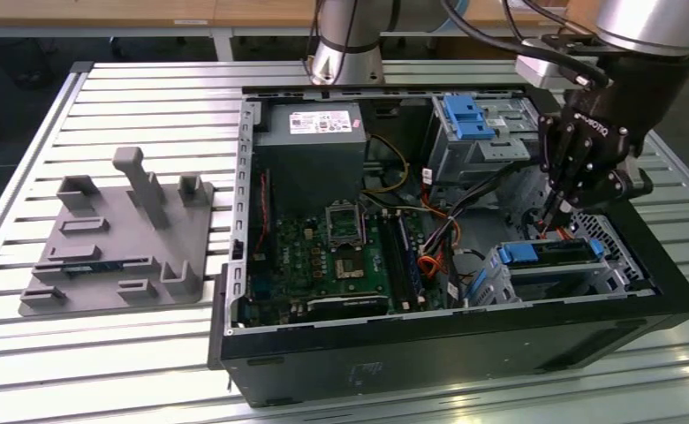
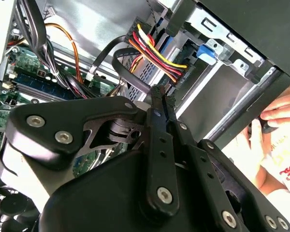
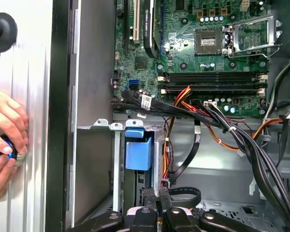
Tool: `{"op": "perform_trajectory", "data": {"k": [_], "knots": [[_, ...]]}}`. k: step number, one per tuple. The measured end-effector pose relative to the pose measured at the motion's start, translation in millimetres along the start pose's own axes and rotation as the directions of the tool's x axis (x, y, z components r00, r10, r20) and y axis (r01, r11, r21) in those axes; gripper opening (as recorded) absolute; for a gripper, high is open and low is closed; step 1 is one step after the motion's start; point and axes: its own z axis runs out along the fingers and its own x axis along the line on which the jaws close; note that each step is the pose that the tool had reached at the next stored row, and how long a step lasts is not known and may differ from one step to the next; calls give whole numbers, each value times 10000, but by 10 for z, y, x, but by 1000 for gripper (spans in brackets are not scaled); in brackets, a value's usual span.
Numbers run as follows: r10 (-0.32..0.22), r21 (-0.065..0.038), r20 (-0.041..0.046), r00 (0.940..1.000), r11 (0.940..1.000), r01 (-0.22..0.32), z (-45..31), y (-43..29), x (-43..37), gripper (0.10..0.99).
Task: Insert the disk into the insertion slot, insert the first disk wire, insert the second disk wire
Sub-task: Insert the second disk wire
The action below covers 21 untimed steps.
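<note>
**A:** What sits inside the open computer case [image 1: 439, 340] on the slatted table [image 1: 144, 97]?

**B:** In the exterior view, a green motherboard [image 1: 333, 256] lies on the case floor, a grey power supply [image 1: 312, 124] sits at the far end, and a tall silver cage with a big blue latch [image 1: 468, 115] stands in the far corner toward the exterior view's right. The insertion slot [image 1: 609, 265], the low perforated cage, sits in the near corner on that side.

**A:** And the disk?

**B:** The disk [image 1: 551, 253] already lies flat in the insertion slot. Its long axis runs across the exterior view, and its blue handle end faces the motherboard. In the first wrist view the blue tab [image 3: 138, 152] shows at the cage's mouth.

**A:** Where is the gripper?

**B:** The gripper [image 1: 553, 212] hangs above the disk's connector side, among the loose cables. In the second wrist view its fingers [image 2: 160, 104] are pressed together, and they seem to pinch a black wire plug [image 2: 157, 90], though I cannot tell for sure.

**A:** Anything else?

**B:** A person's hands [image 3: 5, 137] rest on the table outside the case wall. A grey fixture tray [image 1: 121, 238] lies on the table toward the exterior view's left.
</note>
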Motion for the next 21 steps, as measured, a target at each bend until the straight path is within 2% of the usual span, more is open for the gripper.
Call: {"op": "perform_trajectory", "data": {"k": [6,12,15,21], "knots": [[-7,11,592,9982,10000,6,19,1,97,149],[-14,18,1176,9931,10000,12,38,1,192,149],[-17,21,1367,9906,10000,14,47,2,243,149],[-21,24,1685,9857,10000,17,65,2,335,149]]}}
